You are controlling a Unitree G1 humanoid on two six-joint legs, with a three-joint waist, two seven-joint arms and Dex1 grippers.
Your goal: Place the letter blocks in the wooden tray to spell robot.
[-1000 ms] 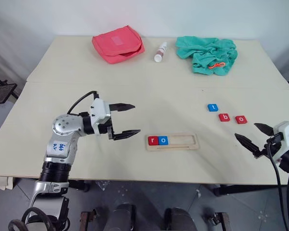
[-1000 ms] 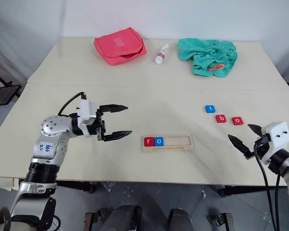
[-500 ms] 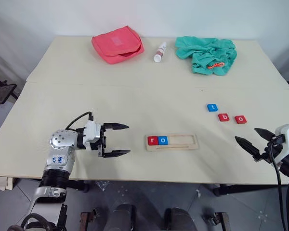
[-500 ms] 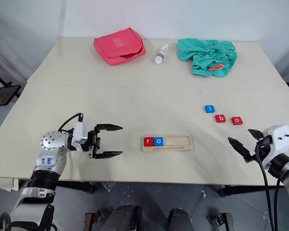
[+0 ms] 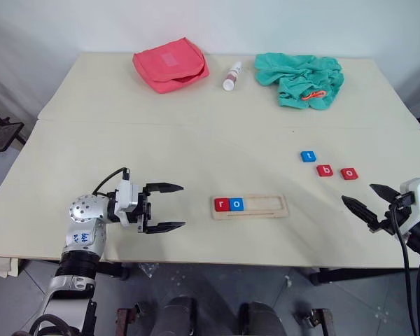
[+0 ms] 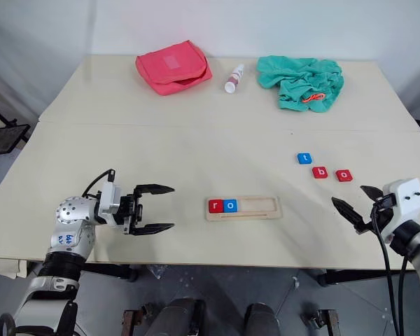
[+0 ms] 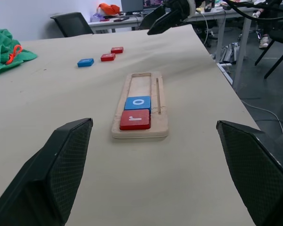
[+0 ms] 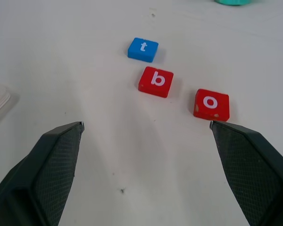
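Observation:
The wooden tray lies near the table's front edge, holding a red r block and a blue o block at its left end. Right of it, loose on the table, sit a blue t block, a red b block and a red o block. My left gripper is open and empty, left of the tray, pointing toward it. At the table's right front my right gripper hangs open and empty, a short way in front of the loose blocks.
At the back of the table lie a red pouch, a small white bottle and a crumpled green cloth. A seam crosses the table from side to side.
My left gripper sank and drew back to the left, away from the tray, staying open. The right gripper and the blocks kept still.

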